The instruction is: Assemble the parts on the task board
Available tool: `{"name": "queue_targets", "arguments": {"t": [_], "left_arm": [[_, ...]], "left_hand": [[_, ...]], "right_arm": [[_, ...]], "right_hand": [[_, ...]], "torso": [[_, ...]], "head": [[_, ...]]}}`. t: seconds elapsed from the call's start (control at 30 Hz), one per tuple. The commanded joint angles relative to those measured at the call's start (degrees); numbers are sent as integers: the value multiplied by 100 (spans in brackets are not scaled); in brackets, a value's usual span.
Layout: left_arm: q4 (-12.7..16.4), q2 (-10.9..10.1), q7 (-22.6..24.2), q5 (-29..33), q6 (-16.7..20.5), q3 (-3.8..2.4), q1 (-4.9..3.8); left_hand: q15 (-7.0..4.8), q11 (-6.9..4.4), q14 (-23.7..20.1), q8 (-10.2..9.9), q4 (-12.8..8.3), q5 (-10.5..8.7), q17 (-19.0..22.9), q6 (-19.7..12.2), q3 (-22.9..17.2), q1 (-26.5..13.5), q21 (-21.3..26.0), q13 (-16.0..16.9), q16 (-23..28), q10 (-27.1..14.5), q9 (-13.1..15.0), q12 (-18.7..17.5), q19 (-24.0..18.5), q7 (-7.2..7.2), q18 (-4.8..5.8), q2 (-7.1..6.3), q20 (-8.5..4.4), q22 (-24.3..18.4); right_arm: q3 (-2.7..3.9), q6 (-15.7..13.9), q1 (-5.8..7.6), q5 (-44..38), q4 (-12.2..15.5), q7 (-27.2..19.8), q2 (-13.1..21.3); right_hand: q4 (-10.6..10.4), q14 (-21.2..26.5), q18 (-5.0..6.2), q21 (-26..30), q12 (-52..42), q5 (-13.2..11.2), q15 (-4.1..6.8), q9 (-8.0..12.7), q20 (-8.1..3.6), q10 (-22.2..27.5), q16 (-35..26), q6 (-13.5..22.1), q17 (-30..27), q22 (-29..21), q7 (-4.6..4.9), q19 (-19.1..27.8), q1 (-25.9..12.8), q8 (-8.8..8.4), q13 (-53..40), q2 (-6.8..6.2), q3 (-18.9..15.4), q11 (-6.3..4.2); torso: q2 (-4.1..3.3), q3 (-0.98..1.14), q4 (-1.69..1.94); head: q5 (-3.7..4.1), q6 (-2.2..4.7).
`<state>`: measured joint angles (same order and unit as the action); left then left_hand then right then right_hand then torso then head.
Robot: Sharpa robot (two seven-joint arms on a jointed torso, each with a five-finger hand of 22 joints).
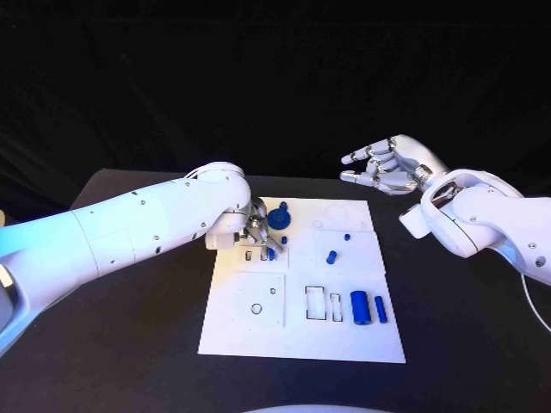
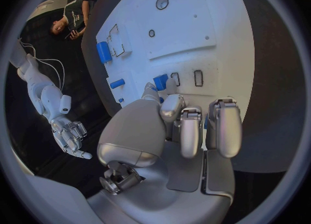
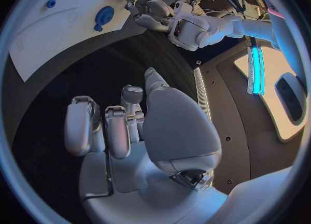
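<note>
Two hands at work: left hand [image 1: 258, 231] pinches a small blue part [image 1: 267, 253] near the task board's [image 1: 350, 344] far-left corner; keep it upright, lower gently. Right hand [image 1: 391, 165], fingers loosely apart, holds nothing beyond the far edge.

Left hand [image 1: 258, 231] covered the small blue part [image 1: 267, 253] at the task board [image 1: 350, 340] far-left slots, grip unclear, tiny board markings unreadable.
</note>
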<state>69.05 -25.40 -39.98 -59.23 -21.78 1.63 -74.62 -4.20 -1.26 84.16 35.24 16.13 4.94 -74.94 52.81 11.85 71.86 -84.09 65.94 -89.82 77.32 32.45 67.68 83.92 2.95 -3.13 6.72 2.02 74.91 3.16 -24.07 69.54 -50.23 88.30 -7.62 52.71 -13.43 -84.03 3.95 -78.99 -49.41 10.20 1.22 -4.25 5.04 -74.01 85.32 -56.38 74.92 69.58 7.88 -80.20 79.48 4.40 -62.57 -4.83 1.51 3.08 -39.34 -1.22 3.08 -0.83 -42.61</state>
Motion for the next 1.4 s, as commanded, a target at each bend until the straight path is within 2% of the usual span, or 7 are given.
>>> {"name": "queue_targets", "arguments": {"t": [0.03, 0.47, 0.63, 0.7, 0.83, 0.9, 1.4], "left_arm": [[-30, 34, -301, -8, -134, 4, 2], [-46, 50, -275, -8, -38, 11, 8], [-18, 36, -224, -8, -5, 12, 10], [2, 22, -196, -8, 49, 12, 13], [86, -45, -123, -21, 267, 12, 19], [149, -96, -102, -25, 378, 11, 20], [870, -618, 23, -250, 1479, 14, 116]], "left_hand": [[-40, 0, 584, 18, -14, 22, -1506, -22, -59, 100, -27, 4, -18, 35, 15, 33, 239, -18, 110, 2, -30, 601], [-107, -68, 584, -130, -497, 350, -1506, -186, -1061, 1083, -8, -9, -18, -9, 91, -40, 230, -81, 105, 154, -95, 591], [-92, -46, 584, -208, -612, 681, -1506, -234, -1782, 1265, -5, -37, -18, -37, 125, -107, 229, -39, 105, -122, -96, 597], [-88, 1, 584, -212, -591, 868, -1506, -232, -2439, 1164, 1, -56, -18, -28, 187, -143, 226, -2, 112, -423, -43, 597], [-59, 23, 584, -175, -620, 866, -1506, -233, -3399, 916, 7, -70, -18, -4, 311, -167, 225, -19, 104, -810, -48, 601], [-51, 28, 584, -83, -710, 822, -1506, -225, -4294, 485, 16, -63, -18, 37, 489, -162, 224, 17, 99, -1153, -49, 603], [-46, -10, 584, 18, -1015, 796, -1506, -249, -4888, 168, -48, -30, -18, 93, 696, -126, 272, 0, 125, -1360, -44, 715]], "right_arm": [[-1, 108, -6, -55, 12, 6, -9], [-9, 172, -24, -53, 19, 23, -16], [-12, 204, -39, -58, 34, 31, -22], [-13, 212, -42, -60, 35, 34, -24], [-16, 224, -47, -63, 32, 38, -24], [-17, 230, -49, -63, 29, 39, -23], [-22, 237, -81, -31, -22, 12, -20]], "right_hand": [[-4, -436, 33, 19, 18, 21, 18, -6, -37, -1, -20, -39, 876, -4, 2, -5, -15, 17, 7, 35, -43, -25], [-6, -436, 33, 20, 11, 20, 18, -6, -38, -6, -21, -43, 875, -3, 1, -6, -18, 18, 4, 41, -48, -25], [-6, -437, 33, 21, -2, 21, 19, -7, -39, -13, -21, -47, 876, -5, -1, -6, -18, 19, -3, 47, -50, -26], [-6, -437, 33, 21, -2, 21, 19, -7, -39, -13, -21, -47, 876, -5, -1, -6, -18, 19, -3, 47, -50, -26], [-6, -437, 33, 21, -2, 21, 19, -7, -39, -13, -21, -47, 876, -5, -1, -6, -18, 19, -3, 47, -50, -26], [-6, -437, 33, 21, -2, 21, 19, -7, -39, -13, -21, -47, 876, -5, -1, -6, -18, 19, -3, 47, -50, -26], [-20, -436, 34, 28, 7, 28, 22, -8, -42, -15, -27, -56, 870, -12, -3, -4, -36, 20, 12, 77, -68, -28]], "torso": [[-1, 0, -2], [3, 7, 5], [8, 10, 0], [6, 8, 1], [3, 9, -1], [3, 12, 3], [13, 15, 33]], "head": [[4, -12], [1, -23], [-5, -31], [-3, -31], [3, -32], [13, -32], [14, -54]]}}
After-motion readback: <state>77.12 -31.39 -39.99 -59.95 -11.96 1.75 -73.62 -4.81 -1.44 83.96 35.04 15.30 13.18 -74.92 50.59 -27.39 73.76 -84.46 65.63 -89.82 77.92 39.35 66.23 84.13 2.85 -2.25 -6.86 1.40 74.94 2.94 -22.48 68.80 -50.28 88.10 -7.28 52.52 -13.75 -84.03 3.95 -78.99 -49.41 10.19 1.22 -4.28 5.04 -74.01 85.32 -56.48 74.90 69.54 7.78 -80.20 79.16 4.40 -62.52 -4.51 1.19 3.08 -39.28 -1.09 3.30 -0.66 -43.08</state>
